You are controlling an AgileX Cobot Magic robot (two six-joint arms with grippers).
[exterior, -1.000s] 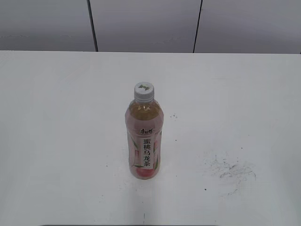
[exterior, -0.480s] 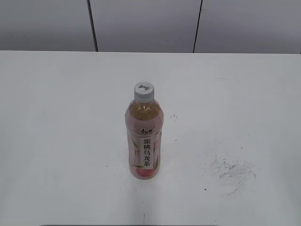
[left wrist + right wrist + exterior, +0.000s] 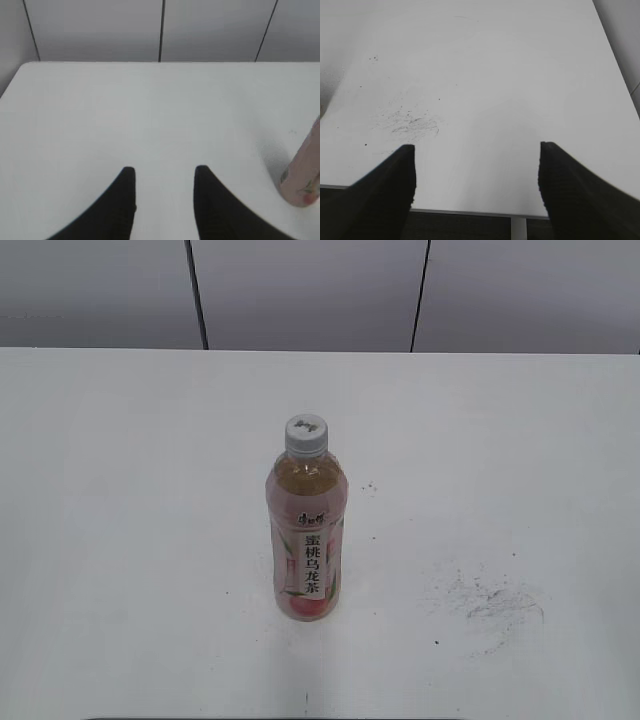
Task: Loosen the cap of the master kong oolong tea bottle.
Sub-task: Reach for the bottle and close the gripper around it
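The master kong oolong tea bottle point(image 3: 307, 540) stands upright near the middle of the white table, with its pink peach label and white strip of black characters facing the camera. Its white-grey cap point(image 3: 306, 434) sits on top. In the left wrist view the bottle's lower part point(image 3: 302, 175) shows at the right edge. My left gripper point(image 3: 165, 172) is open and empty, well left of the bottle. My right gripper point(image 3: 476, 147) is wide open and empty over the table's near edge. Neither gripper shows in the exterior view.
A patch of dark scuff marks point(image 3: 490, 602) lies on the white table point(image 3: 120, 490) right of the bottle and also shows in the right wrist view point(image 3: 407, 120). A grey panelled wall point(image 3: 310, 290) runs behind the table.
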